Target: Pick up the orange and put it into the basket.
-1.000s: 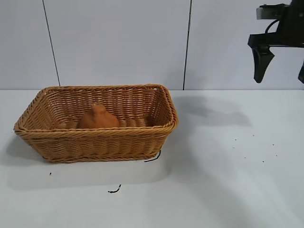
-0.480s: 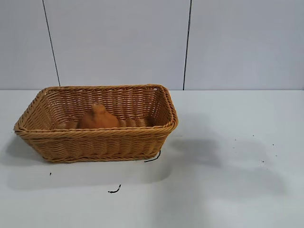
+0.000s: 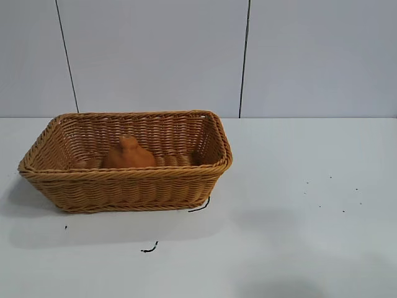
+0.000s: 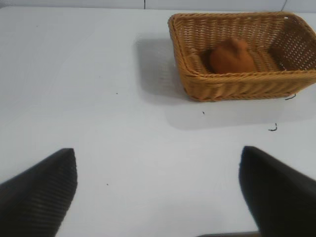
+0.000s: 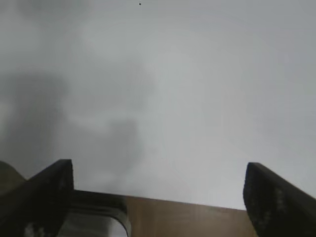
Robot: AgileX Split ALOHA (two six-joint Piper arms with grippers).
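Your orange [image 3: 128,155], firm and rough-skinned, sits in the basket [image 3: 133,186]. Both the left gripper [image 4: 158,190] and right gripper [image 5: 158,195] gape wide, empty.

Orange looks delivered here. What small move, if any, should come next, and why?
Probably none beyond parking the right gripper: the orange sits inside the basket, and the right gripper, jaws open and empty, is over bare table. The left gripper is open too.
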